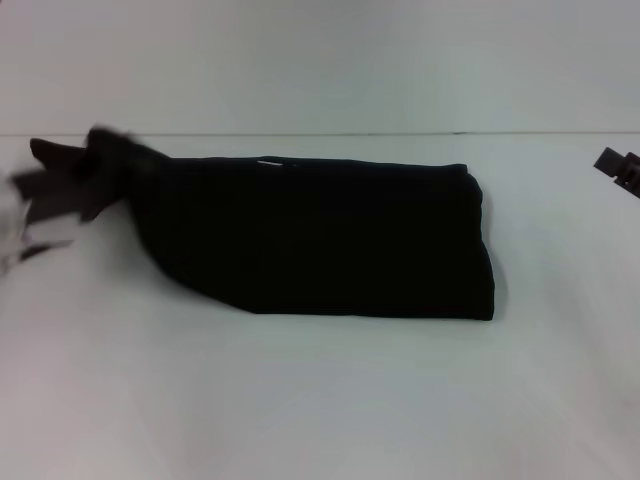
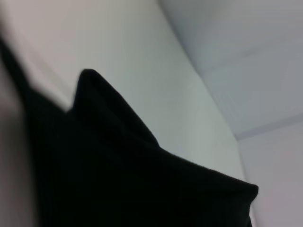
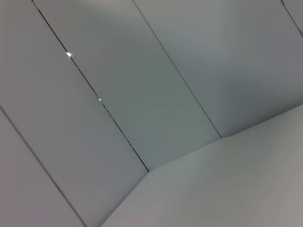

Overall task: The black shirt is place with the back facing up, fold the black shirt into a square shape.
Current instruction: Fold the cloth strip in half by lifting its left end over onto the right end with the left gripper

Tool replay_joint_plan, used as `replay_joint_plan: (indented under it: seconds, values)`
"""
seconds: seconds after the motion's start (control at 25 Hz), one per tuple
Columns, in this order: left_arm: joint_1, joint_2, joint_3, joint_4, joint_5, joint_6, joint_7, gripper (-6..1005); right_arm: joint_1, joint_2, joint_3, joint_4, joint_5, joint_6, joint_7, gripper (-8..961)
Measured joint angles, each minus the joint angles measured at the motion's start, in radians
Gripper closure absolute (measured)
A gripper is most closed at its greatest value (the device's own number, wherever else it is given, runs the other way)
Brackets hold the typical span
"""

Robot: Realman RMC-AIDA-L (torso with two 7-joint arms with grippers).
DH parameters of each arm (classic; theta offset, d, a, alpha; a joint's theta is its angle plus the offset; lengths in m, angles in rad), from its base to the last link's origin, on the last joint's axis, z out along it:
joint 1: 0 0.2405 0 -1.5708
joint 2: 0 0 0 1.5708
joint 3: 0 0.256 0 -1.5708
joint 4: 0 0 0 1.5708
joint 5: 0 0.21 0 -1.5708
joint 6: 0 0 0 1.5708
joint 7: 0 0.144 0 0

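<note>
Black cloth fills the near part of the left wrist view, a raised peak of the black shirt (image 2: 142, 179) being seen against the white counter (image 2: 156, 71). From the head view, the black shirt (image 1: 330, 240) is seen laid at mid-counter as a long folded band, its right end squared. Its left end is gathered and lifted by the left gripper (image 1: 75, 180), which appears pinched on the cloth, though blurred. The right gripper (image 1: 620, 168) is parked at the far right edge; its spread cannot be told. The lengthwise folds are judged done; the crosswise fold into a square remains.
</note>
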Motion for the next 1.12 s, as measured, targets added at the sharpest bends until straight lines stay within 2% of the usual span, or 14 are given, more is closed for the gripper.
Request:
replay_joint_plan:
  seconds: [0.12,0.28,0.4,0.56,0.72,0.88,0.96,1.08,1.12]
  values:
    - [-0.064,-0.012,0.101,0.068,0.000,0.029,-0.054,917,0.003,0.003,0.000,0.000,0.000,0.000,0.000,254]
    - [-0.174,-0.020,0.237,0.086,-0.003,0.045,-0.090,917,0.006,0.006,0.000,0.002,0.000,-0.001,0.000,253]
    - [-0.247,-0.045,0.336,0.079,-0.002,0.031,-0.077,917,0.006,0.009,0.001,0.002,0.000,-0.003,0.000,253]
    - [-0.333,-0.090,0.546,0.017,0.000,-0.083,0.038,918,0.006,0.010,0.001,0.002,0.000,-0.003,-0.002,252]
    - [-0.395,-0.111,0.703,-0.067,0.001,-0.166,0.149,900,0.006,0.008,0.001,0.002,0.000,-0.003,-0.003,252]
    - [-0.398,-0.138,0.833,-0.060,0.004,-0.194,0.188,863,0.004,0.001,0.001,0.004,0.000,0.001,-0.002,253]
    - [-0.384,-0.142,0.889,-0.031,0.011,-0.180,0.197,845,0.003,-0.002,0.001,0.004,0.000,0.002,0.002,254]
    - [-0.356,-0.138,0.898,0.013,0.012,-0.140,0.198,818,0.003,-0.007,0.001,0.000,0.000,0.003,0.026,253]
    - [-0.338,-0.135,0.883,0.039,0.012,-0.117,0.198,745,0.005,-0.009,0.001,-0.003,-0.005,0.005,0.039,253]
